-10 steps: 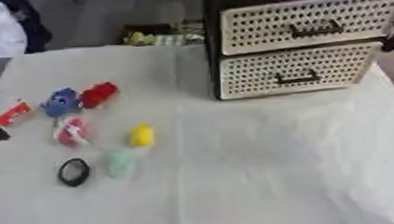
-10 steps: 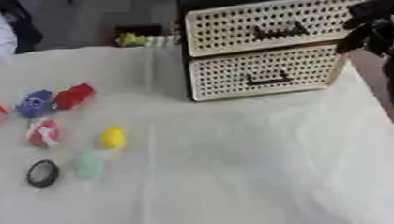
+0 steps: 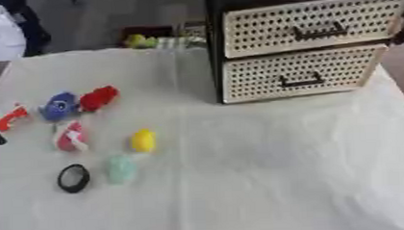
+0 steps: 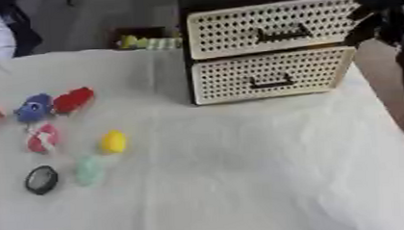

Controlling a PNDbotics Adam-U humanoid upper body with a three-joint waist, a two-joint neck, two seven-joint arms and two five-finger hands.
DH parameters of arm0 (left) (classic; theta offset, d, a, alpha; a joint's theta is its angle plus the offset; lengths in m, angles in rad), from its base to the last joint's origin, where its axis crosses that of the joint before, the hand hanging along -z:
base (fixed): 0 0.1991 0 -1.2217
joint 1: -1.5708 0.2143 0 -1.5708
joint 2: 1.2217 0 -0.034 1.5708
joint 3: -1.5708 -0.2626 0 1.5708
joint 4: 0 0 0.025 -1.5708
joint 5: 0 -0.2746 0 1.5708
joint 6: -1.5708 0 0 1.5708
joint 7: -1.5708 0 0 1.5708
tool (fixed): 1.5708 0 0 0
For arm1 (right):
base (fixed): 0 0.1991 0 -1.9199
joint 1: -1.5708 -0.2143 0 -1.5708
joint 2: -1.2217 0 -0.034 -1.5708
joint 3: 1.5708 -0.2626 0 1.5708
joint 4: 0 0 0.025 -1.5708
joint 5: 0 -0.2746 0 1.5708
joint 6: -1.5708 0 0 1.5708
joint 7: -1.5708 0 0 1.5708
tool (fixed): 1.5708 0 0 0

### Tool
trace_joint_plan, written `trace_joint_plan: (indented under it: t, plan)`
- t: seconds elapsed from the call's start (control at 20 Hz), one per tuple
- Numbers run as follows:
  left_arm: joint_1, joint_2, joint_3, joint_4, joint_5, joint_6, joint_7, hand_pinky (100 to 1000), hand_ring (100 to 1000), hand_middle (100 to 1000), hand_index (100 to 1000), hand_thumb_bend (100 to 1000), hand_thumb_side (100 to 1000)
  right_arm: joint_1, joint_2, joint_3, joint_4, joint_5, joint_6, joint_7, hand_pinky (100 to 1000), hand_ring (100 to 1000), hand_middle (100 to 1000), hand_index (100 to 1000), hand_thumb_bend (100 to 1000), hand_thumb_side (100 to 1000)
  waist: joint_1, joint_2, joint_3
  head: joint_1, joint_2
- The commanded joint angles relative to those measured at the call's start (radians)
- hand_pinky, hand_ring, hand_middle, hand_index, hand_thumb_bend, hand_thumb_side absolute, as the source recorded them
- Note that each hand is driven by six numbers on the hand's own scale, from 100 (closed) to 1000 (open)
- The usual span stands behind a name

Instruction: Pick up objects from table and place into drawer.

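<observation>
At nine o'clock on the white-clothed table (image 3: 266,172) lies a cluster of small things: a red and white piece (image 3: 10,117) at the edge, a blue toy (image 3: 59,105) touching a red toy (image 3: 98,98), a pink and white one (image 3: 71,137) below them, a yellow one (image 3: 143,140), a pale green one (image 3: 119,168), and a black ring (image 3: 73,178) at seven o'clock. At one o'clock stands the drawer unit (image 3: 304,46), both perforated drawers closed. At two o'clock the dark right hand (image 4: 372,14) shows beside the upper drawer's corner; whether its fingers are apart or curled, I cannot tell.
</observation>
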Motion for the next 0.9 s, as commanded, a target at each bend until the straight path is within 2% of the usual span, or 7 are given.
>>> trace_joint_plan:
  t: [0.05,0.2,0.4,0.6,0.9]
  plan:
    - [-0.003,0.022,0.009,-0.014,-0.001,-0.001,0.002,357,584,601,787,100,864,-0.028,-0.11,-0.018,-0.011,0.09,-0.018,0.058,539,514,567,710,100,964,-0.006,-0.023,-0.001,-0.002,0.003]
    - [-0.001,0.024,0.009,-0.014,-0.004,0.0,0.001,357,584,601,787,100,864,-0.041,-0.177,-0.014,-0.011,0.154,-0.038,0.133,541,520,573,726,100,1000,-0.009,-0.022,-0.001,-0.001,0.007]
    - [0.0,0.025,0.008,-0.014,-0.005,0.003,0.001,357,584,601,788,100,864,-0.051,-0.253,-0.007,-0.011,0.198,-0.05,0.268,527,515,569,737,100,1000,-0.013,-0.025,-0.001,0.002,0.031]
    - [0.002,0.027,0.008,-0.014,-0.005,0.004,0.001,357,584,601,787,100,864,-0.059,-0.31,-0.004,-0.011,0.18,-0.053,0.393,505,505,559,744,100,1000,-0.016,-0.029,-0.001,0.005,0.04]
    - [0.004,0.031,0.006,-0.014,-0.006,0.006,-0.001,356,585,600,786,100,864,-0.09,-0.384,0.0,-0.011,0.13,-0.034,0.557,473,487,538,755,100,1000,-0.02,-0.03,-0.005,0.009,0.019]
